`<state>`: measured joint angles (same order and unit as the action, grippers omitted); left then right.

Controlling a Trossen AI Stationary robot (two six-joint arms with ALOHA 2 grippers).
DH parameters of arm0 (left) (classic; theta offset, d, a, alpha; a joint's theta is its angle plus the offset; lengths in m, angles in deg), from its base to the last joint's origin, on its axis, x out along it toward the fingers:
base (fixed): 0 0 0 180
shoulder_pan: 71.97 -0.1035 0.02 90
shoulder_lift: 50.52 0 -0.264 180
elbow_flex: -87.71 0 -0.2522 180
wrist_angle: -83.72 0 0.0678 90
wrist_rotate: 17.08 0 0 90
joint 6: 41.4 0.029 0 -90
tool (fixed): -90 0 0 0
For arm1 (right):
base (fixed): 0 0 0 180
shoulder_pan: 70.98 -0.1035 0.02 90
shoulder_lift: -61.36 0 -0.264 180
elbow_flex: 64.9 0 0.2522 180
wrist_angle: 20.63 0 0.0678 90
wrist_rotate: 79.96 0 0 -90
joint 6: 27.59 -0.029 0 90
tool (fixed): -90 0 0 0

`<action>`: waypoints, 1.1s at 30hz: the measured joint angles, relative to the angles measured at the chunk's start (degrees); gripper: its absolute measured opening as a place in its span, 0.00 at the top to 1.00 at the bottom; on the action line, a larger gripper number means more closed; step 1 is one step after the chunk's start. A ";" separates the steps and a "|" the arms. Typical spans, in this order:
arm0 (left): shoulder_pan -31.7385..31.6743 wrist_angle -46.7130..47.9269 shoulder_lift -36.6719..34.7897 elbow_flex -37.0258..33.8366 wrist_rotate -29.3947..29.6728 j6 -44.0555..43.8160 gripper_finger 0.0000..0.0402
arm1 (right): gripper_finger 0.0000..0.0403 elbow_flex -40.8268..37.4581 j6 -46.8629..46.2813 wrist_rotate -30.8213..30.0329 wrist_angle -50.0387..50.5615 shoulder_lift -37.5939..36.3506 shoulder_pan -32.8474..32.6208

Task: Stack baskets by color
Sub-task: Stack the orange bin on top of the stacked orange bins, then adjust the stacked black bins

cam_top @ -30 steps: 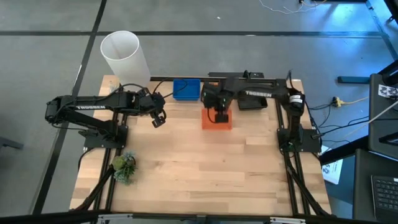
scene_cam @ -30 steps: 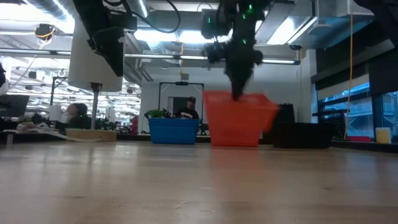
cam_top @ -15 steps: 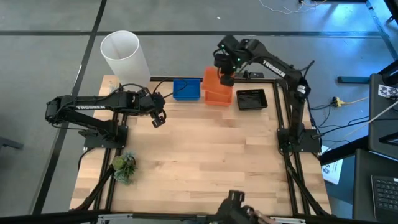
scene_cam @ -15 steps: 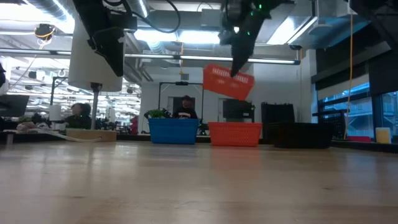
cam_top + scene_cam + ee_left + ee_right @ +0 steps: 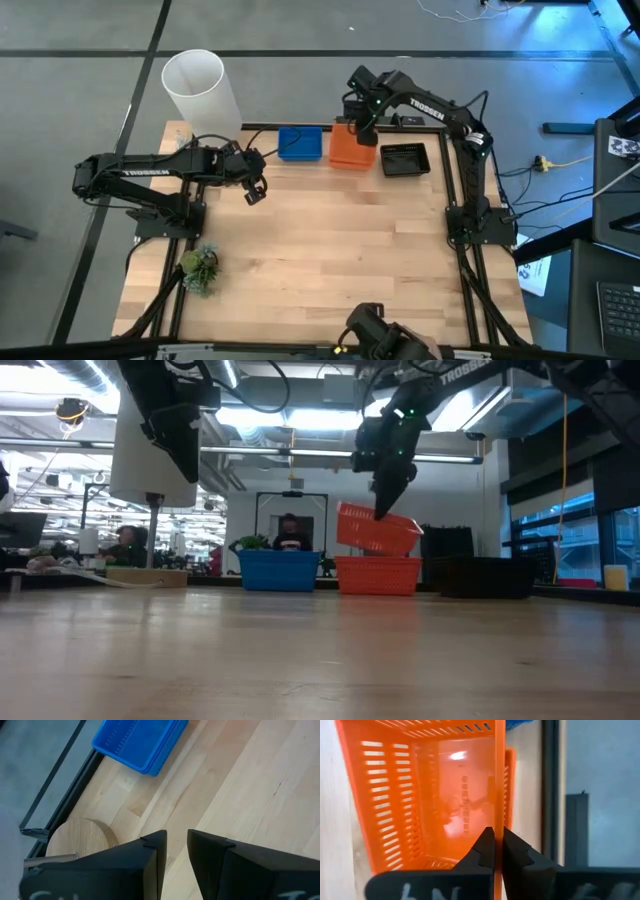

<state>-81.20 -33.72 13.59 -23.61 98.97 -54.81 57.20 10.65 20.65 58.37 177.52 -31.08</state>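
Three baskets stand in a row along the far edge: blue (image 5: 300,143), orange (image 5: 378,575) and black (image 5: 404,159). A second orange basket (image 5: 378,528) hangs tilted just above the orange one on the table, with my right gripper (image 5: 495,837) shut on it. Whether the two orange baskets touch, I cannot tell. My left gripper (image 5: 255,192) hangs mostly shut over the table's left part, near side of the blue basket (image 5: 140,742), with nothing between its fingers (image 5: 157,847). My right gripper pinches one thin side wall of the upper orange basket (image 5: 495,795) at its rim, one finger inside the basket and one outside. The fingers come from above, pointing steeply down. The basket hangs below them, open side up and tilted, off the table.
A tall white cylinder (image 5: 203,90) stands at the table's far left corner, a small green plant (image 5: 200,268) near the left front. A round wooden disc (image 5: 82,837) lies beside the left gripper. A person (image 5: 290,532) shows in the room behind.
My right gripper has carried the orange basket from the table's middle toward the far edge, first lifting it high, then sinking over the orange basket that stands there. The held basket has stayed tilted in the hold.
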 joint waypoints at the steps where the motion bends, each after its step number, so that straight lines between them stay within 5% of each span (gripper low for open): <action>1: 0.00 0.00 0.00 0.00 0.01 0.00 0.83 | 0.99 -0.57 0.00 0.00 0.04 0.11 0.00; 16: 0.00 0.00 0.00 0.00 0.00 -0.18 0.83 | 0.88 -1.17 -0.03 0.09 -1.18 0.18 0.00; 25: 0.00 0.00 0.00 0.00 0.02 -0.13 0.83 | 0.67 -1.32 -0.46 -2.97 -1.25 0.78 -0.70; 33: -0.02 0.00 0.00 0.00 0.02 0.04 0.83 | 0.65 -1.32 -13.42 -8.60 2.71 -0.01 -2.68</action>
<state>-81.22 -33.72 13.59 -23.61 98.99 -54.77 55.88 -2.77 12.05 61.08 177.52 -33.76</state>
